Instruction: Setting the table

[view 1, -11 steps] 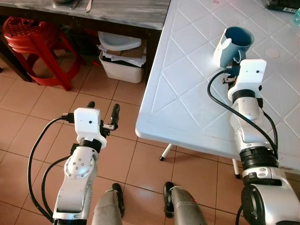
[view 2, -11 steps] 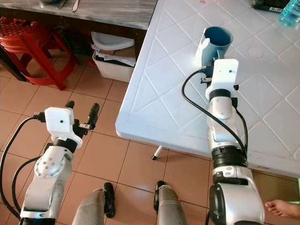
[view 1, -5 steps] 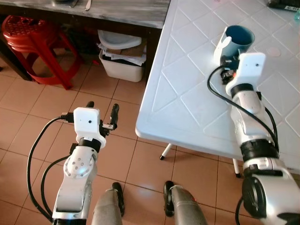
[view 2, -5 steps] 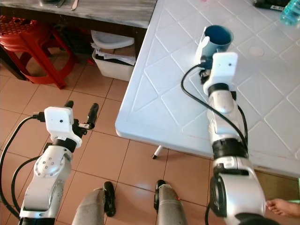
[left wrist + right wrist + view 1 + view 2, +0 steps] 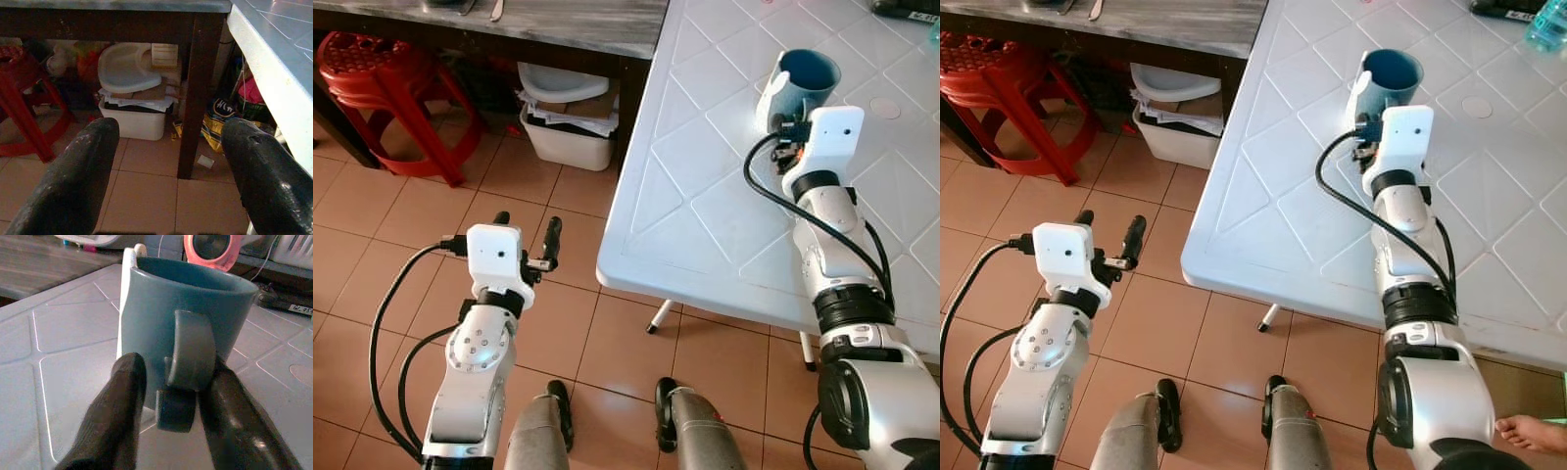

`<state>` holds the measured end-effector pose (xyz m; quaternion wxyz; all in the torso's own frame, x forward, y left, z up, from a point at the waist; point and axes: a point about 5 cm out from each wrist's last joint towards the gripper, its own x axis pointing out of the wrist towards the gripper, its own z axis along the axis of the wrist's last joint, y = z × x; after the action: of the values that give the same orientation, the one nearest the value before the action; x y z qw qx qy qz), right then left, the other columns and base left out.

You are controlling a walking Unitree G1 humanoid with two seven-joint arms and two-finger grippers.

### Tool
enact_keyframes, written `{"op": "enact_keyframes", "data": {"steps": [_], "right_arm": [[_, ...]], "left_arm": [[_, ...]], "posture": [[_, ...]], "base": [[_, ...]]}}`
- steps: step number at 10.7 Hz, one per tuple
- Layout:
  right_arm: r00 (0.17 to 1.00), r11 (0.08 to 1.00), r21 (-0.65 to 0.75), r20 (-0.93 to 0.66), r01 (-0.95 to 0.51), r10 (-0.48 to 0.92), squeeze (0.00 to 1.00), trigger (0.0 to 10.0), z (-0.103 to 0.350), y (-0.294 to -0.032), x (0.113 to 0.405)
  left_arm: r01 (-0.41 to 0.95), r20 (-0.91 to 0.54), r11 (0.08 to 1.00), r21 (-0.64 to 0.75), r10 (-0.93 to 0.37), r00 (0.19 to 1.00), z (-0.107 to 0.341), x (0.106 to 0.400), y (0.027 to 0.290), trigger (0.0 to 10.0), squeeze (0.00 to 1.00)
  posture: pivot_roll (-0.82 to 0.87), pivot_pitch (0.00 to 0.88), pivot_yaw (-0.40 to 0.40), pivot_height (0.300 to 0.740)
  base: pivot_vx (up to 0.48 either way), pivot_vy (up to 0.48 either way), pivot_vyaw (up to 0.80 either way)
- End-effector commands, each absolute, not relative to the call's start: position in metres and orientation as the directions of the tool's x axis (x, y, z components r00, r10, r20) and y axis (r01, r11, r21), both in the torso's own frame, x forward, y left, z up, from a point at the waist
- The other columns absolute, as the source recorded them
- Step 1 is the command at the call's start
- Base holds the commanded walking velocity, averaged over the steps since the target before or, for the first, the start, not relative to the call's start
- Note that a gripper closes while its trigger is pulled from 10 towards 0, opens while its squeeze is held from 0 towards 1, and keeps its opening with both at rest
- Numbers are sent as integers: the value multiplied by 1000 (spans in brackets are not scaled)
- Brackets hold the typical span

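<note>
While the left claw hangs spread, the right claw pinches the mug's handle.

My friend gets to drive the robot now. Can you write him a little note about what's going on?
Right tool: over the white table, its fingers on either side of the blue mug's handle.
Left tool: open, holding nothing, out over the floor beside the table.
Done: the mug is on the table, upright.
Left: finish placing the mug, let go, then fetch the other table things.
</note>
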<state>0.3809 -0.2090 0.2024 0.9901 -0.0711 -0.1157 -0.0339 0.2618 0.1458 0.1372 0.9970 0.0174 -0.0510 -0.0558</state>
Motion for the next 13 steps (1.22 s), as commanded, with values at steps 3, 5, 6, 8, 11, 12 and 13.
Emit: {"op": "enact_keyframes", "data": {"steps": [3,5,6,8,11,12,13], "right_arm": [[967,988,-126,247,88,-54,0,0,204,-212,380],[967,988,-124,247,93,-60,0,0,204,-212,381],[968,987,-133,245,91,-56,0,0,204,-212,381],[968,985,-153,249,81,-41,0,0,203,-212,379],[953,978,-207,295,-7,69,0,4275,206,-192,366],[953,981,-191,293,-23,79,0,10000,203,-188,360],[953,982,-185,293,-28,82,0,10000,200,-186,355]], "left_arm": [[95,97,994,45,-99,990,138,261,148,10000,0],[93,97,995,44,-97,991,138,261,148,10000,0],[88,98,995,42,-92,991,138,261,148,10000,0],[48,99,999,14,-50,994,137,265,151,10000,0],[-36,80,999,-37,39,996,134,274,159,10000,0],[-34,87,999,-37,37,996,136,275,159,10000,0],[-40,85,998,-41,43,995,135,276,160,10000,0]], "posture": [[8,319,15,740],[9,317,12,740],[8,314,12,740],[-3,287,6,740],[-24,239,-7,740],[-24,239,-7,740],[-28,228,-10,740]], "base": [[0,0,0],[0,0,0],[0,0,0],[0,0,0],[0,0,0],[0,480,0],[0,480,0]]}}
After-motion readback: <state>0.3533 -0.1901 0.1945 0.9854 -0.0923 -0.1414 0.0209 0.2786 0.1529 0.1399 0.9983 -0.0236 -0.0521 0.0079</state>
